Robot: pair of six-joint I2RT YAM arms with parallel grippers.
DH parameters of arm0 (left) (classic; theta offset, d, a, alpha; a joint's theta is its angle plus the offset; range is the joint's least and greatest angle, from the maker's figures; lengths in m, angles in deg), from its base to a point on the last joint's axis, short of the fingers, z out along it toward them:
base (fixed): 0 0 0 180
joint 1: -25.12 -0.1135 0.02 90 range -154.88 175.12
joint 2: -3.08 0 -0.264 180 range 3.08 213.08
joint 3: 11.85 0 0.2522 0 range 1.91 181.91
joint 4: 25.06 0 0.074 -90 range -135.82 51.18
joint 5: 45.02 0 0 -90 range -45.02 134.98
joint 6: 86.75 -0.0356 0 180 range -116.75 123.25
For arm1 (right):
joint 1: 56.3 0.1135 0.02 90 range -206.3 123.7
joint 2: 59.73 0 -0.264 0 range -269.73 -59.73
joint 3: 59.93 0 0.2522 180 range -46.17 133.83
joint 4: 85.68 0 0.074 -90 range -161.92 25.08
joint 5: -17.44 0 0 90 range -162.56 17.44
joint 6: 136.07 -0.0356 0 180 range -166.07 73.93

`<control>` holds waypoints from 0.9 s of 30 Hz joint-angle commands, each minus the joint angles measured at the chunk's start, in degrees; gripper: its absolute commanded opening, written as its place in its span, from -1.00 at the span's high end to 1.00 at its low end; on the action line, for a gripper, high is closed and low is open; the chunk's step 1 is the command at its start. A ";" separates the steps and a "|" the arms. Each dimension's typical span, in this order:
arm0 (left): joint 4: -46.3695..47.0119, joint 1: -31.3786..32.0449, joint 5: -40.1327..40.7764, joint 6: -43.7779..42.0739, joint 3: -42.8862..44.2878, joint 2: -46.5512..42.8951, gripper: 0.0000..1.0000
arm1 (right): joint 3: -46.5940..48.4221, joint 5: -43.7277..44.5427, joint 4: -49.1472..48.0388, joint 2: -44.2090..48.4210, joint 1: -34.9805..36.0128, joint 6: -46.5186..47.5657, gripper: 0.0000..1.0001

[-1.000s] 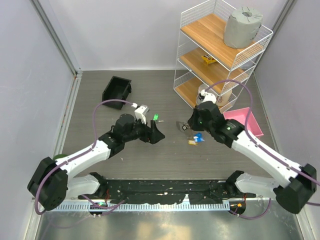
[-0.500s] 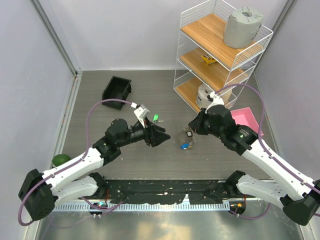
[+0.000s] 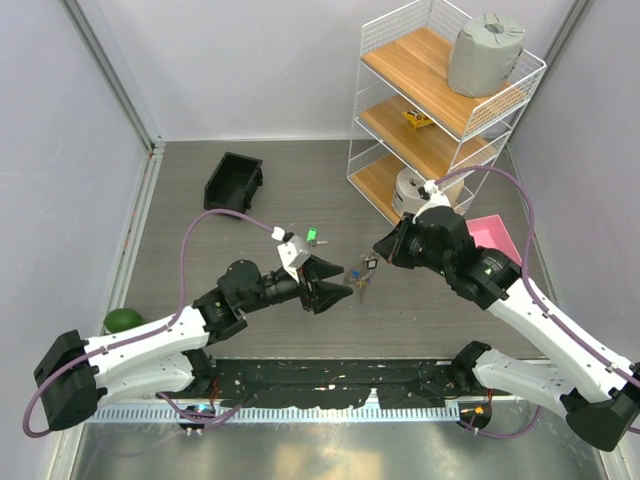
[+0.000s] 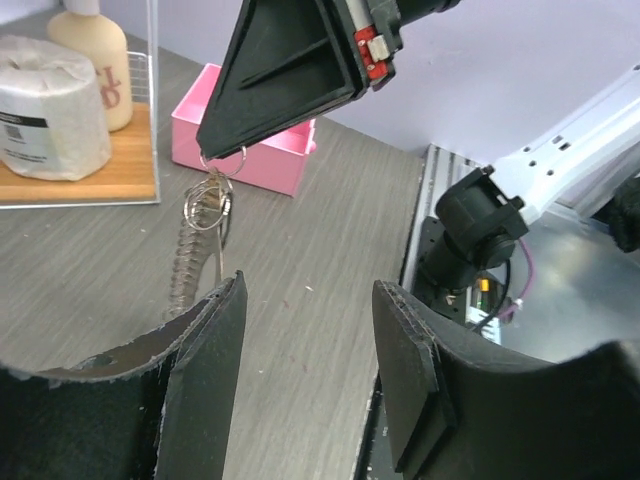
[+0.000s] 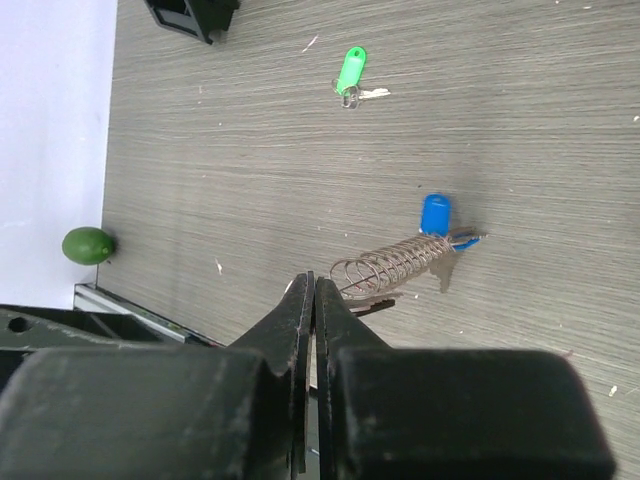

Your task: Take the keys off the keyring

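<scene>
My right gripper (image 3: 378, 250) is shut on the keyring (image 4: 226, 160), a thin silver ring pinched at its tip (image 4: 212, 150). A coiled silver chain (image 4: 190, 262) dangles from the ring above the table. In the right wrist view the shut jaws (image 5: 315, 285) lead to the chain (image 5: 390, 262), which ends at a blue key (image 5: 435, 213). The keys (image 3: 360, 275) hang between the two grippers. My left gripper (image 3: 342, 290) is open just left of them. Nothing sits between its fingers (image 4: 305, 285), and the chain runs down outside its left finger (image 4: 205, 360).
A lone green-tagged key (image 3: 311, 236) lies on the table behind the grippers. A black bin (image 3: 233, 180) stands at the back left, a white wire shelf (image 3: 440, 110) at the back right, and a pink tray (image 3: 495, 240) beside it. A lime (image 3: 122, 320) rests at the left edge.
The left gripper has swung right toward the keys and its jaws have narrowed. The right gripper has carried the keyring up a little, and the keys now hang nearer the left gripper.
</scene>
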 commanded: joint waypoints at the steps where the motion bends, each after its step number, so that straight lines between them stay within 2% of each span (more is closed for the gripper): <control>1: 3.61 0.55 6.75 -6.40 0.52 -0.92 -0.21 | 3.97 -2.16 -1.55 1.37 0.50 0.76 0.89; 5: -3.42 0.20 8.51 -10.36 3.94 -2.06 -0.26 | 5.21 -7.07 -2.68 0.93 0.86 4.71 0.89; 9: -8.53 -4.02 1.94 -7.22 7.63 -2.33 -0.25 | 4.95 -9.71 -4.44 2.25 1.21 8.75 0.89; 13: -6.61 -5.17 -4.56 -5.19 7.82 -2.77 -0.32 | 4.51 -10.77 -5.41 4.27 1.30 10.61 0.89; 18: -5.29 -5.17 -7.91 -5.71 7.64 -2.25 -0.48 | 5.21 -13.40 -5.76 5.06 1.82 10.87 0.89; 22: -3.35 -5.17 -13.09 -7.03 8.51 -0.84 -0.51 | 5.12 -14.12 -7.09 6.64 2.61 11.58 0.90; 27: -2.65 -5.25 -14.16 -10.19 9.92 0.74 -0.53 | 6.53 -14.55 -5.59 7.00 3.05 11.40 0.89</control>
